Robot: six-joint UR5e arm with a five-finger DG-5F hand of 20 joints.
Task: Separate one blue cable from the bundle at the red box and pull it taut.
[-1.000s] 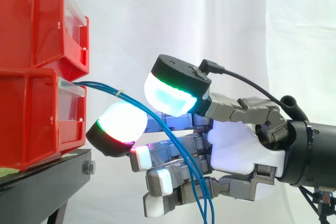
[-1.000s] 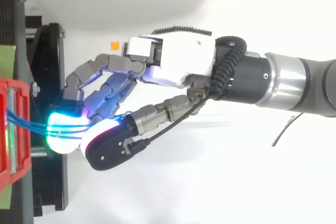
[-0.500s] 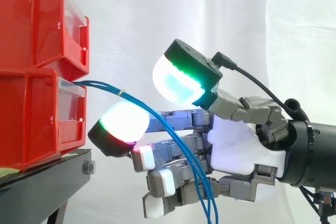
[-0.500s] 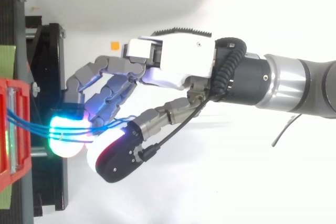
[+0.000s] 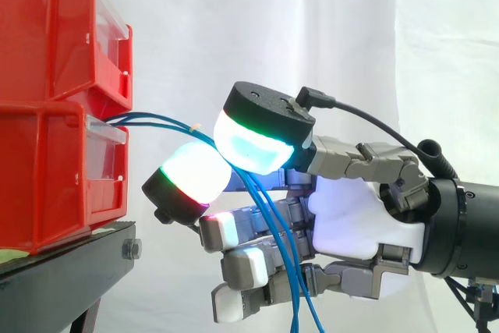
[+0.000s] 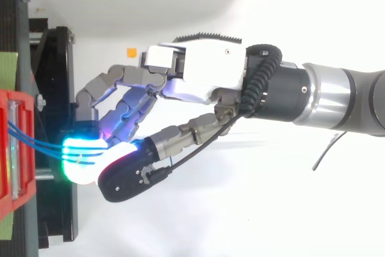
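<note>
Over at the left, on the black metal stand (image 5: 70, 271), the stacked red plastic bins (image 5: 47, 161) anchor the job. To my eye the work is at the separating step. Nothing is taut yet, and the next move, I'd judge, calls for letting all but one strand slip free before drawing back to the right. Reaching in from that side, the robot's grey-and-white fingered hand (image 5: 355, 220) is closed in a pinch, its black-backed thumb pad (image 5: 261, 134) pressed against a glowing fingertip (image 5: 191, 181), the other fingers reaching forward beneath. Caught between those pads is the bundle of thin blue cables (image 5: 160, 118), which leaves the lower bin in a slack arc, passes through the pinch and hangs down across the lower fingers. Seen from above, several strands lie side by side over the lit pad, so I can't tell whether one is singled out.
</note>
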